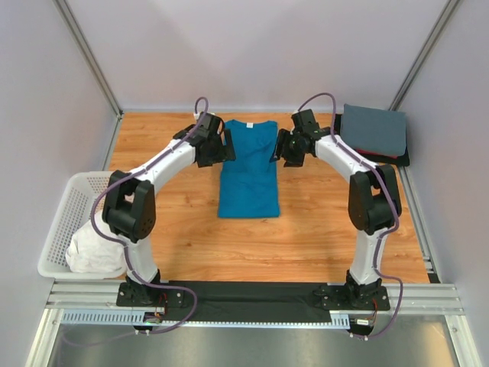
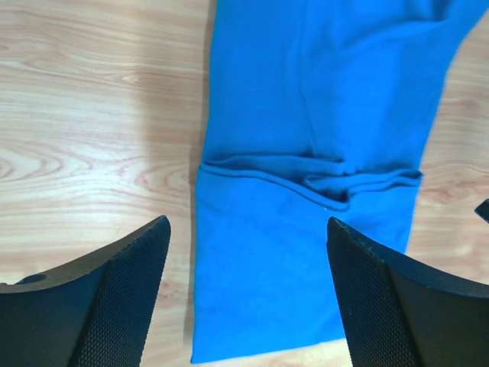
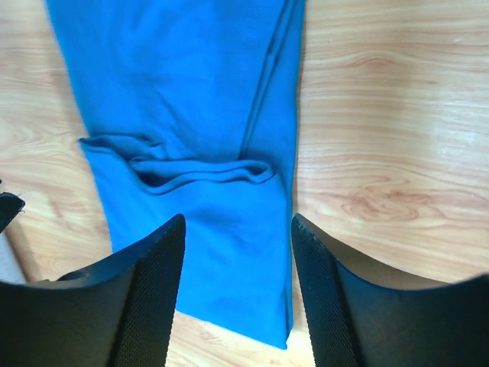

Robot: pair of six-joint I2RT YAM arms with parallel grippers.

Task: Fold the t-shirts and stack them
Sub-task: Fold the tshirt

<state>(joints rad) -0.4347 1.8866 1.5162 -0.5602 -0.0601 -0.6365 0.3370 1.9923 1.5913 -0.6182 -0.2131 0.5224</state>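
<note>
A soft, light teal-blue cotton t-shirt [image 1: 248,168], folded into a long strip, lies mid-table on the wooden table [image 1: 328,229], its far end flanked by the left end effector [image 1: 223,145] and right end effector [image 1: 280,147], both released and empty, and the limp cloth is probably best pinched at its far corners.

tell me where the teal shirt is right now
The teal-blue t-shirt lies flat on the table, centre of the top view toward the far edge, between the left pincer and right pincer, neither gripping it.
</note>
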